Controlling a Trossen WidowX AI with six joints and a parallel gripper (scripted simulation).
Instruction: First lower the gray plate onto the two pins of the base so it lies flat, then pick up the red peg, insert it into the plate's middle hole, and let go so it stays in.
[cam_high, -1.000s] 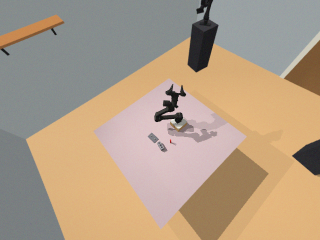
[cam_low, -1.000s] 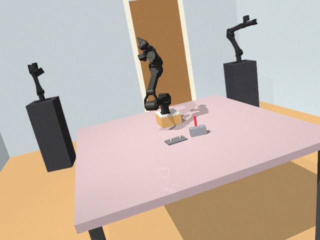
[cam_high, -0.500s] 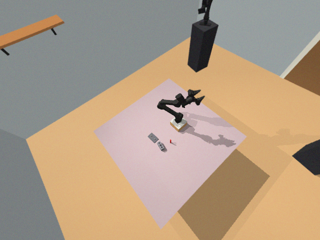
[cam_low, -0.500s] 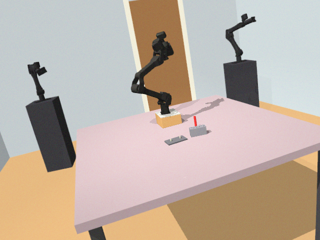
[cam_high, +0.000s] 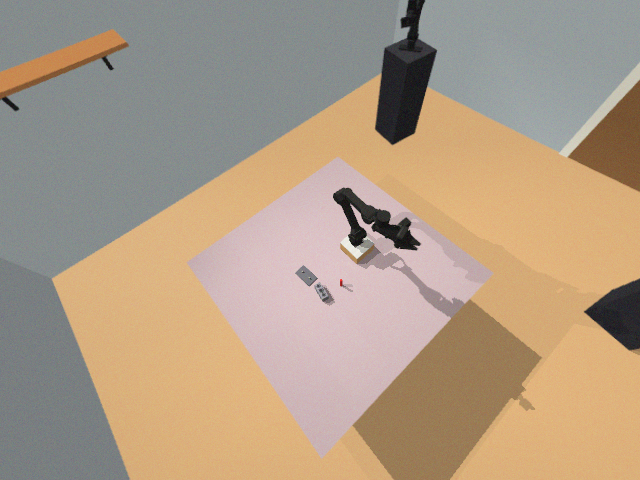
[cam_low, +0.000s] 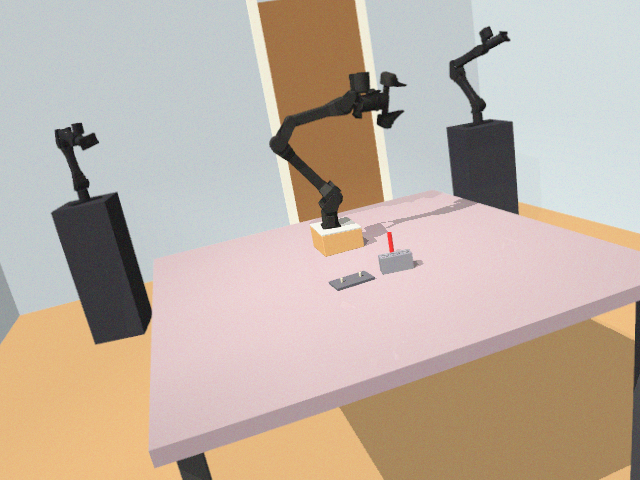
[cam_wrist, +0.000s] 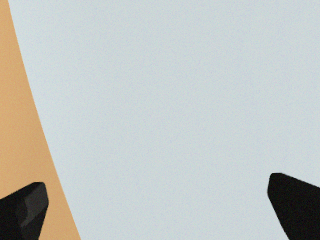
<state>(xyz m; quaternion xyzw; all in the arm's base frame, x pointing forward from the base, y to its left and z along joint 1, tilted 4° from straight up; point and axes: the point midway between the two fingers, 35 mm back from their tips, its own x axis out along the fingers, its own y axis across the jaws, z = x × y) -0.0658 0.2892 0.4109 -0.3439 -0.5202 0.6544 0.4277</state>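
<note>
The gray plate (cam_high: 324, 297) (cam_low: 396, 264), a thick block with holes in its top, sits on the table beside the base, off the pins. The base (cam_high: 305, 279) (cam_low: 351, 282) is a thin dark gray slab lying flat, with two short pale pins standing up. The red peg (cam_high: 341, 282) (cam_low: 390, 241) stands upright apart from both, behind the plate in the exterior view. My gripper (cam_high: 418, 245) (cam_low: 404, 97) (cam_wrist: 160, 190) is open and empty, high above the table and away from all three objects. The wrist view shows none of them.
The arm stands on a white-topped wooden block (cam_high: 356, 249) (cam_low: 338, 243), near the peg and base. The pink table top (cam_high: 289, 320) (cam_low: 268, 335) has its front edge in the exterior view. Dark pedestals (cam_high: 403, 93) (cam_low: 100, 268) with other arms stand off the table.
</note>
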